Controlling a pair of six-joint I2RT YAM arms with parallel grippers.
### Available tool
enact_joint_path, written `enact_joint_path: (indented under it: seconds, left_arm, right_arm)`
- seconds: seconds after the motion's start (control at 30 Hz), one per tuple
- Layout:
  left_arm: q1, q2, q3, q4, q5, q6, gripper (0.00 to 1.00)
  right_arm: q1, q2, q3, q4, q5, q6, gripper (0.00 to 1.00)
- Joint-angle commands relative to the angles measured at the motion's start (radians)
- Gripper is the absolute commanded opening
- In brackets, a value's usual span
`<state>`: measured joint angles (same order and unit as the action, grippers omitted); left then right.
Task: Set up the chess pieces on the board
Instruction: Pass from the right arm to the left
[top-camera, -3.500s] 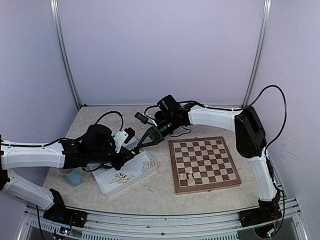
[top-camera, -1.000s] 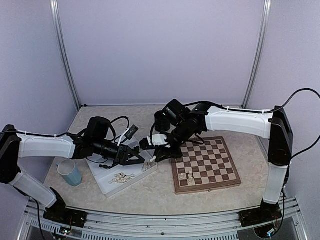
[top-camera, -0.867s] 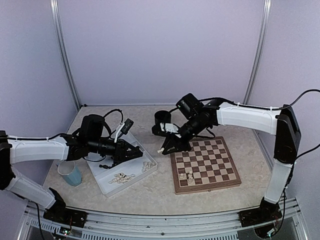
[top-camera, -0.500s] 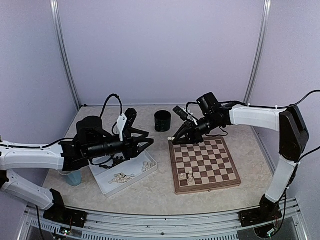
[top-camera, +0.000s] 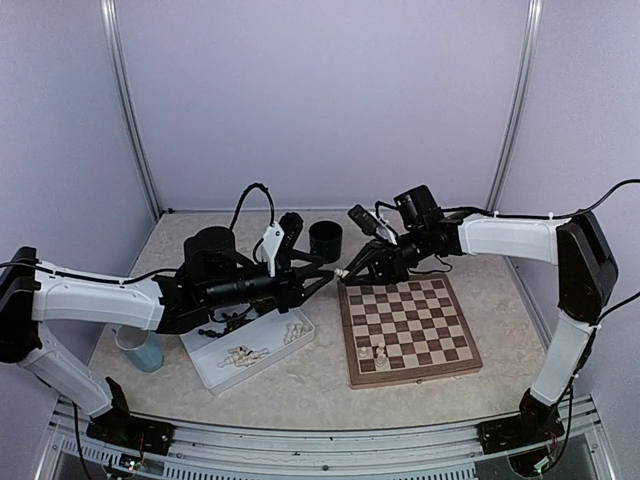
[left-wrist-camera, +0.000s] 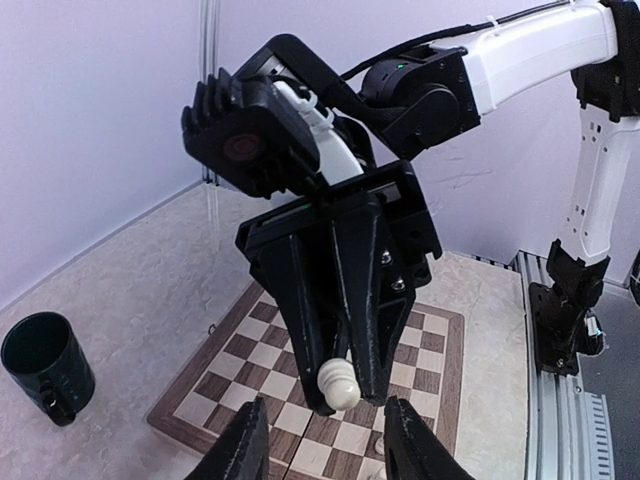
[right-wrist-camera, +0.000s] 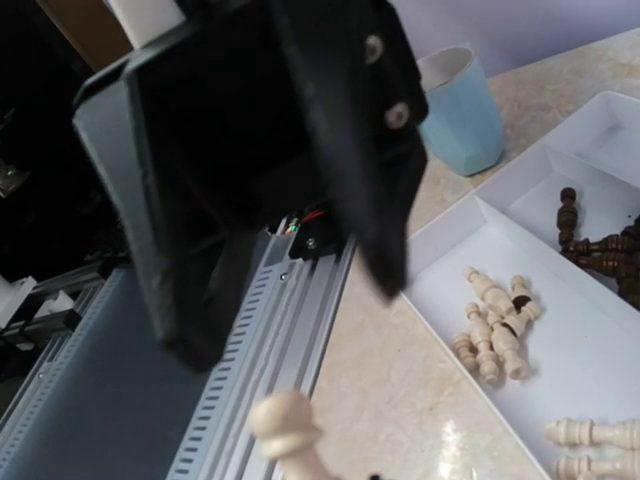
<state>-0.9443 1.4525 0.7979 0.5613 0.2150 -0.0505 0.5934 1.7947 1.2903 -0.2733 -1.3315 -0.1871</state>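
Half a second back a clear gap lay between the two arms; now the left arm has pushed further across the middle of the overhead view, and its tips sit just beside those of the right arm, above the upper-left corner of the board (top-camera: 420, 315). A second ago both arms were lower, the left over the white tray (top-camera: 205, 358) and the right by its edge; both are now lifted higher. The right fingers (left-wrist-camera: 370, 300), narrow black wedges with small screws, are pinched on a cream pawn (left-wrist-camera: 340, 381), a smooth turned piece with a round head and a collar. The left fingers (left-wrist-camera: 243, 448) stand moderately apart and hold nothing, just below the pawn at the bottom of the left wrist view. To my eye this is a pass or re-grip between the arms, so the pawn has left the tray but not reached a square. The task looks early: only two pale pieces (top-camera: 376, 351) stand on the glossy brown-and-tan checks, lower left of the board. More cream pieces (right-wrist-camera: 492, 325) and dark pieces (right-wrist-camera: 600, 245) lie tumbled in separate compartments of the matte plastic tray. A black mug (top-camera: 325, 240) and a pale blue cup (top-camera: 145, 350) stand on the mottled, stone-look bench (top-camera: 300, 380).
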Motion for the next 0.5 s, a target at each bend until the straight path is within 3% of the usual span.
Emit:
enact_joint_path:
  seconds: [0.0, 0.47]
  left_arm:
    - [-0.007, 0.038, 0.047, 0.041, 0.077, -0.003, 0.37]
    - [-0.006, 0.112, 0.1, 0.034, 0.119, -0.014, 0.12]
  right_arm:
    - [-0.004, -0.026, -0.009, 0.031, -0.029, 0.02, 0.1]
    - [-0.004, -0.035, -0.013, 0.024, -0.018, 0.009, 0.11]
